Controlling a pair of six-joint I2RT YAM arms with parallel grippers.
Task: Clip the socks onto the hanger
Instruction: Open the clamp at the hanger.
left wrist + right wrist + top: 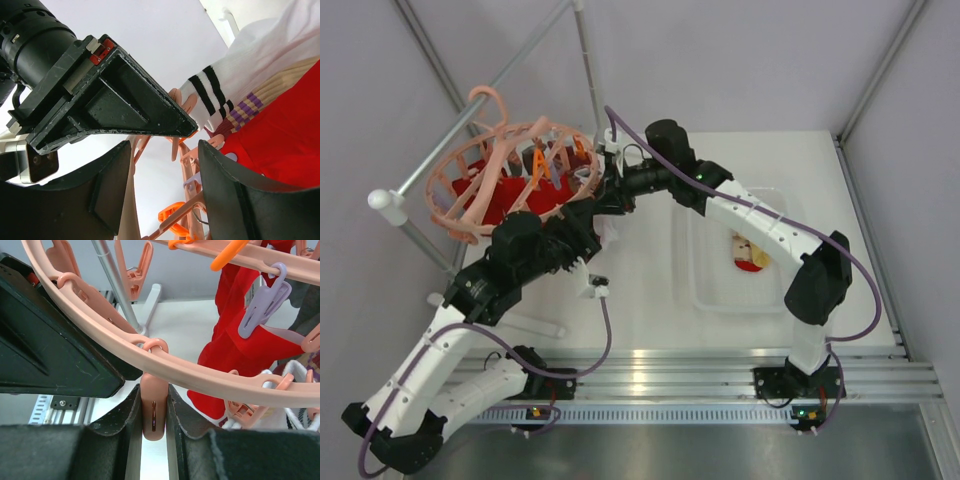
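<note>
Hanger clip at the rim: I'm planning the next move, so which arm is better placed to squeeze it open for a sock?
Right. The right gripper is shut on the peach clip hanging from the hanger ring; the left gripper stands open beside it, holding nothing.

The top camera looks down from above and behind the arm bases, taking in the whole table [650,290] and the hanger [485,185] at far left. The left wrist camera sits right beneath the hanger, tilted up past its own fingers [235,200] at the socks [280,130]. The right wrist camera (just as close) faces a clip [152,410] under the ring. All three share the hanger.
</note>
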